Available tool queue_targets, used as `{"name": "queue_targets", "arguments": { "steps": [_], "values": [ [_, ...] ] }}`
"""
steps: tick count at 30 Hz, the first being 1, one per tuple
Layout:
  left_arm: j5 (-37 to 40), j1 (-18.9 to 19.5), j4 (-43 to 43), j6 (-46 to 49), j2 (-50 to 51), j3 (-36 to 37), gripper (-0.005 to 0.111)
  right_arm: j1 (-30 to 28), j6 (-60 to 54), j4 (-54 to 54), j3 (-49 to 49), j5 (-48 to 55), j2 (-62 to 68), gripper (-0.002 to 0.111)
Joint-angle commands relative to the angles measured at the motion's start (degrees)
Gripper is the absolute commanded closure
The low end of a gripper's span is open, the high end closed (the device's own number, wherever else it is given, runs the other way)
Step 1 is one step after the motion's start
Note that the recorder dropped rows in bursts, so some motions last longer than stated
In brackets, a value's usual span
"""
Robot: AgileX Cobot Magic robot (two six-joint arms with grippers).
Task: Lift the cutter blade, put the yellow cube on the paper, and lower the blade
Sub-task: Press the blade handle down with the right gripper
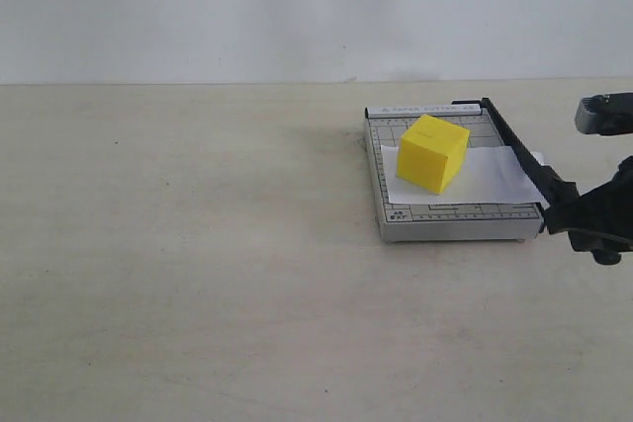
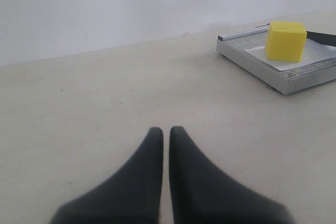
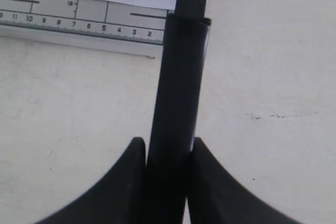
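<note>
The yellow cube (image 1: pixel 433 152) stands on the white paper (image 1: pixel 490 177), which lies across the grey trimmer base (image 1: pixel 435 216). The black cutter blade (image 1: pixel 514 145) runs along the trimmer's right edge, lying low over the paper. My right gripper (image 1: pixel 566 216) is shut on the blade's thick handle (image 3: pixel 178 93), a finger (image 3: pixel 131 171) on each side. In the left wrist view the cube (image 2: pixel 285 41) and the trimmer base (image 2: pixel 294 80) sit far off. My left gripper (image 2: pixel 166 130) is shut with nothing in it, above bare table; it is out of the exterior view.
The beige table (image 1: pixel 198 244) stretches wide to the left of the trimmer. A pale wall (image 1: pixel 297 7) rises behind it. Part of the right arm (image 1: pixel 605 114) hangs at the right edge of the exterior view.
</note>
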Motion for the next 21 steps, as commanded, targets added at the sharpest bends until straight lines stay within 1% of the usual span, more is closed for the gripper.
{"name": "queue_targets", "arguments": {
  "steps": [1,4,11,21],
  "values": [
    [-0.5,0.2,0.3,0.3,-0.2,0.2,0.102,0.0,-3.6,-0.2,0.6,-0.5,2.4,0.108],
    [-0.5,0.2,0.3,0.3,-0.2,0.2,0.102,0.0,-4.1,0.3,0.6,-1.1,4.9,0.108],
    [-0.5,0.2,0.3,0.3,-0.2,0.2,0.102,0.0,-5.4,1.1,0.5,-0.9,4.6,0.108],
    [-0.5,0.2,0.3,0.3,-0.2,0.2,0.102,0.0,-5.5,1.1,0.5,-2.2,-4.2,0.108]
  ]
}}
